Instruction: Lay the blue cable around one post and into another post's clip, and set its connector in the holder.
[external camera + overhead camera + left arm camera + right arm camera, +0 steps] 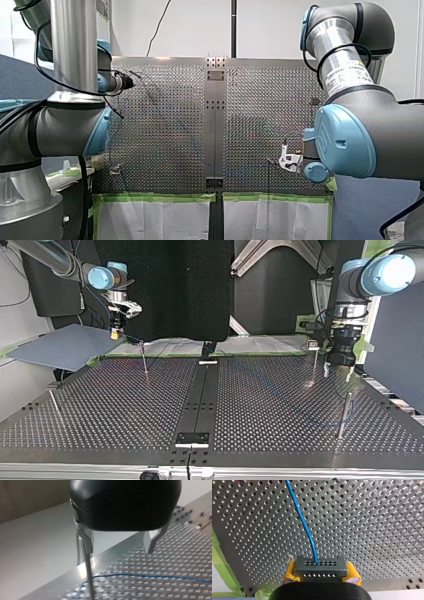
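Note:
My right gripper (320, 573), with yellow pads (290, 570), is shut on the grey connector (320, 566). The blue cable (303, 522) leaves the connector and runs ahead over the perforated table (374, 517). In the top view this gripper (116, 333) hangs above the table's far left corner. My left gripper (118, 550) is open, its metal fingers (87, 541) bare. A thin post (88, 580) stands just beside one finger, and the cable (150, 576) lies on the table under the gripper. In the top view it (337, 371) hovers at the right, between a clip-topped post (314, 365) and a plain post (342, 415).
More posts stand at the top view's left (145, 362) and far left (54, 402). A black strip runs down the table's middle with a small holder (192, 438) at its near end. A grey board (60, 346) lies off the left corner. Green tape (160, 197) lines one edge.

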`<state>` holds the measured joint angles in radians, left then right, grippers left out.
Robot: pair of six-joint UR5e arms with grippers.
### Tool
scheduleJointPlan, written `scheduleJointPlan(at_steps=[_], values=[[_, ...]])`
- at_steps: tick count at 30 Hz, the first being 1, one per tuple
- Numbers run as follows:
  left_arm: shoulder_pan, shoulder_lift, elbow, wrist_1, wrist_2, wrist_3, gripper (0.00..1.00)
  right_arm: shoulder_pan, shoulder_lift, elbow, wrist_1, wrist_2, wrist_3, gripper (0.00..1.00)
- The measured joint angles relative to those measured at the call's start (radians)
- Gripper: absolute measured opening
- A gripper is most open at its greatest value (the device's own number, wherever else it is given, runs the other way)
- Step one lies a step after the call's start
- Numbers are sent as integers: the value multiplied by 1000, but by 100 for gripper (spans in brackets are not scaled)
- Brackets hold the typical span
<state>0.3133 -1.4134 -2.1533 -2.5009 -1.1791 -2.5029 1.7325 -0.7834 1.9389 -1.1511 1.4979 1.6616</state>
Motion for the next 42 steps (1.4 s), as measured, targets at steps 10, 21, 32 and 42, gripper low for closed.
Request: scheduleJointPlan(at_steps=[10, 21, 32, 42], values=[[-39, 2, -105, -64, 44, 101, 100, 3, -1, 1, 12, 0, -10, 0], [-106, -36, -122, -126, 6, 196, 100, 15, -4, 1, 23, 1, -22, 0], [-219, -132, -41, -84, -106, 310, 100, 22, -51, 3, 54, 2, -25, 0], [-321, -175, -12, -58, -208, 411, 100, 23, -58, 3, 56, 2, -23, 0]])
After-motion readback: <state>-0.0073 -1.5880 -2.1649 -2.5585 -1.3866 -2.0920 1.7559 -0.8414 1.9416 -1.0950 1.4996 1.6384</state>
